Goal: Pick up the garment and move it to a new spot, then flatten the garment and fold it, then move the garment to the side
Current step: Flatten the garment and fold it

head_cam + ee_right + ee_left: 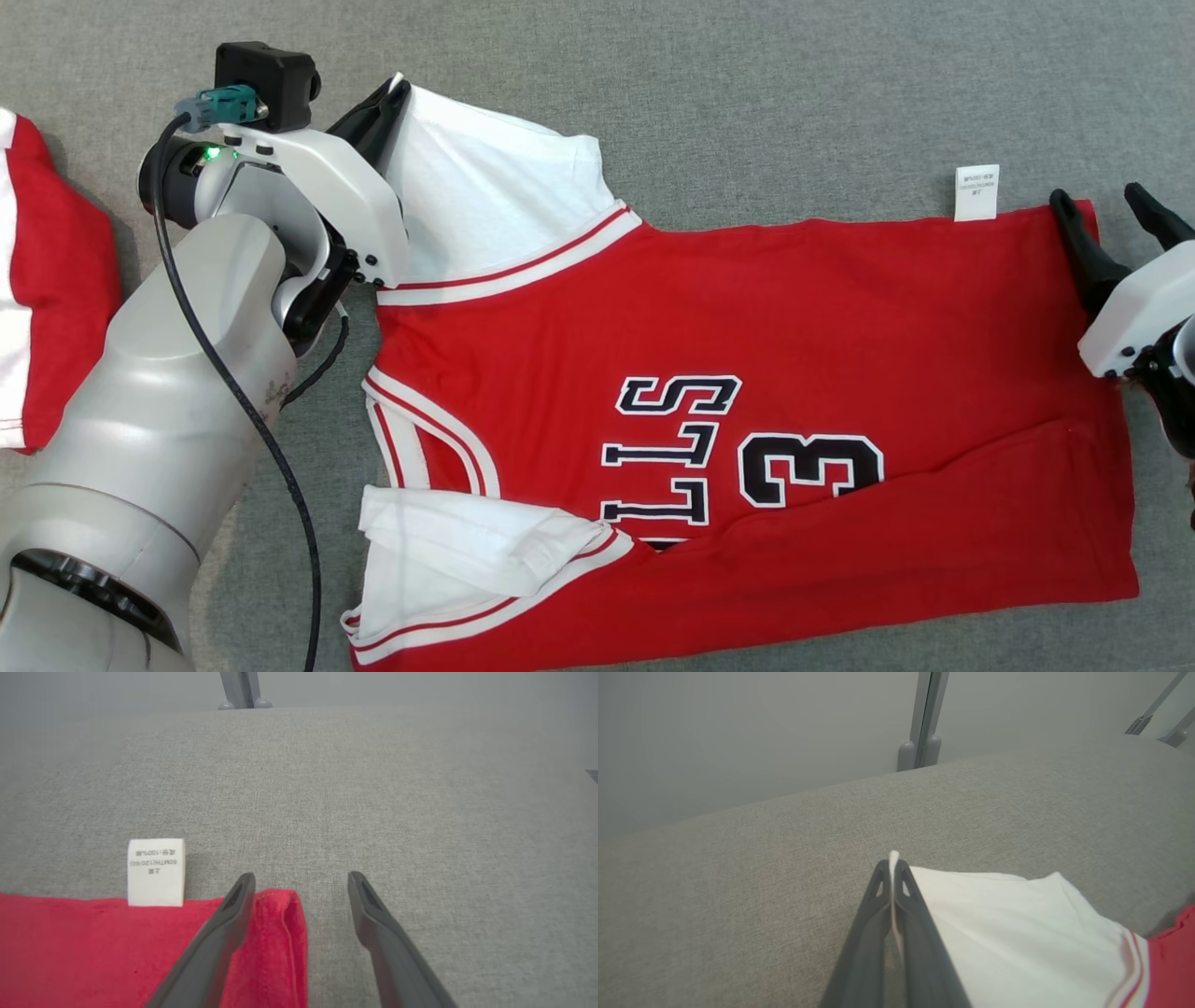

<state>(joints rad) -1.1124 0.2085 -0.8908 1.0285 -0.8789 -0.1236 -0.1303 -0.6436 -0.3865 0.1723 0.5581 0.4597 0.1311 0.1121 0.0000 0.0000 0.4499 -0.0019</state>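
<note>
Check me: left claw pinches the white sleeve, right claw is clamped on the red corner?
Half right. The right wrist view shows the right gripper open, astride the red corner; the left gripper does pinch the white sleeve.

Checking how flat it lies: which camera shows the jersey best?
The head view: nearly the whole jersey lies spread there. The left wrist view gives its white sleeve pinched in the left tool; the right wrist view, a red corner beside the label.

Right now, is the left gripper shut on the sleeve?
Shut. The left gripper has its fingers pressed together on the white sleeve edge.
</note>
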